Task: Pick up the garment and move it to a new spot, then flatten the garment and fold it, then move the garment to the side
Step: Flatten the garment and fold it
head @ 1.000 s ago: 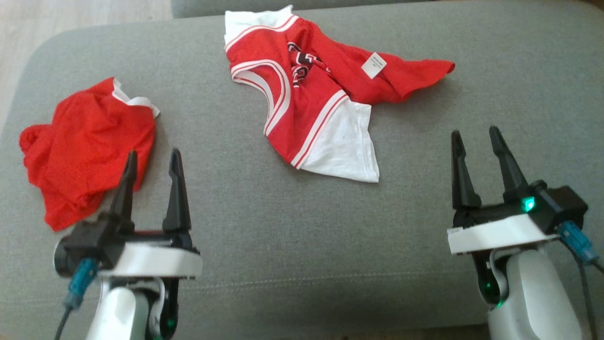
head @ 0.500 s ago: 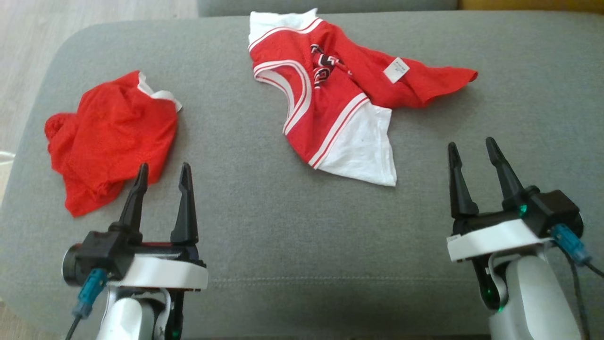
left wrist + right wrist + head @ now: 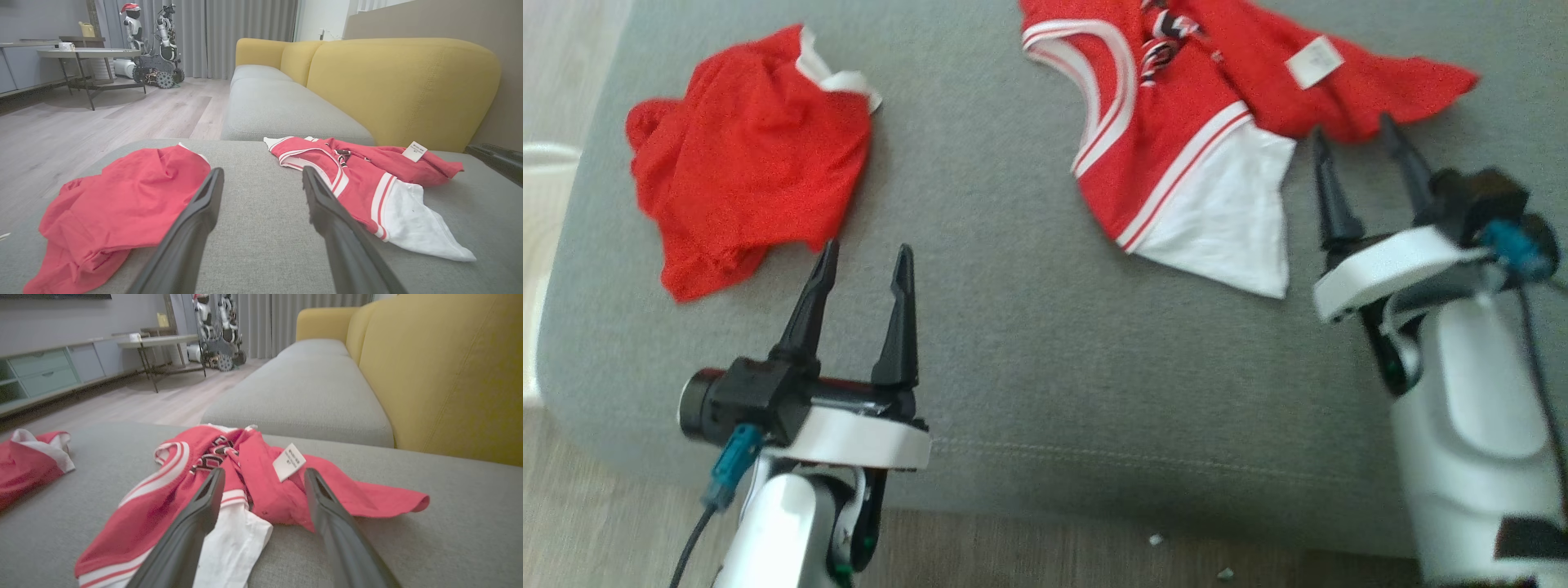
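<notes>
On 1 grey cushion [image 3: 1029, 327]: 1 red-and-white jersey [image 3: 1176, 155] at 1 o'clock, 1 plain red garment [image 3: 743, 155] at 10 o'clock. My grippers, 2: left gripper [image 3: 867, 247] at 7 o'clock, right gripper [image 3: 1352, 126] at 3 o'clock.

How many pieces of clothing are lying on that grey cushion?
2. A crumpled red garment at the robot's left; a red-and-white jersey at its right. None looks hidden.

The jersey [image 3: 1176, 155] is matt, finely textured cloth (its tag [image 3: 1313, 61] looks smoother) on a coarse-woven cushion [image 3: 1013, 327].
</notes>
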### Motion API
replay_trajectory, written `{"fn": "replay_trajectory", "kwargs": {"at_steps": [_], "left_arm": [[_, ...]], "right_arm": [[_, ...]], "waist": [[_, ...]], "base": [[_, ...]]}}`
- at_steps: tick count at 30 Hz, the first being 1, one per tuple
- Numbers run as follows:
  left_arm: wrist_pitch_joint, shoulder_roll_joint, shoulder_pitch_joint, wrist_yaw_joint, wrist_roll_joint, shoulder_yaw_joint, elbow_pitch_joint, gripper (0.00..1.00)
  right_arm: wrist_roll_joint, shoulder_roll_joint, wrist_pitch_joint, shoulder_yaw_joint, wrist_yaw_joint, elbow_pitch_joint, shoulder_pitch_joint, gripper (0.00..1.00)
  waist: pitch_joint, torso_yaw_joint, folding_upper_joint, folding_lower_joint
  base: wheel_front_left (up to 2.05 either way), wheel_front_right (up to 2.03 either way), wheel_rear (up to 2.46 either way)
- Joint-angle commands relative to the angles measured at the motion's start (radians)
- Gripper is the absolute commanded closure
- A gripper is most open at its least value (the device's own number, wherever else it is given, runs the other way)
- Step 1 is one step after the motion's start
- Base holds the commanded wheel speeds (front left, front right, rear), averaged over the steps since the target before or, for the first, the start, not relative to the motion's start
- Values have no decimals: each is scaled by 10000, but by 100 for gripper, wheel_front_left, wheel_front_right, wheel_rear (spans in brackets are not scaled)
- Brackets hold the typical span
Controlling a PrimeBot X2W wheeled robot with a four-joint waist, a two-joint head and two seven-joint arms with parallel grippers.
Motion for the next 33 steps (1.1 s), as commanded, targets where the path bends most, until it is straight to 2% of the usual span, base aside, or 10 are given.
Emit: {"fn": "replay_trajectory", "kwargs": {"at_steps": [1,8,21,22,23,28,33], "left_arm": [[-51,18,-424,114,-86,199,-304,0],[-51,17,-733,245,-298,-189,-252,0],[-51,17,-1202,375,-500,-439,-180,0],[-51,17,-1220,390,-507,-452,-175,0],[-51,17,-1232,406,-514,-459,-167,0],[-51,17,-1184,469,-530,-392,-61,0],[-51,17,-1030,459,-507,-178,6,0]], "right_arm": [[-107,-92,68,112,73,2,-504,0],[-73,-557,186,-49,73,1299,-1641,0],[38,-1164,121,605,73,3197,-3103,0],[57,-1190,110,644,73,3310,-3181,54],[87,-1202,92,679,73,3412,-3251,100],[146,-1196,-316,908,73,3664,-3422,100],[110,-1088,-821,1410,73,3457,-3259,100]], "waist": [[456,384,0,1],[1032,696,0,1],[1538,958,0,1],[1547,959,0,1],[1547,952,0,1],[1360,741,0,1],[821,179,0,1]], "base": [[0,0,0],[0,0,0],[0,0,0],[0,0,0],[0,0,0],[0,0,0],[0,0,0]]}}
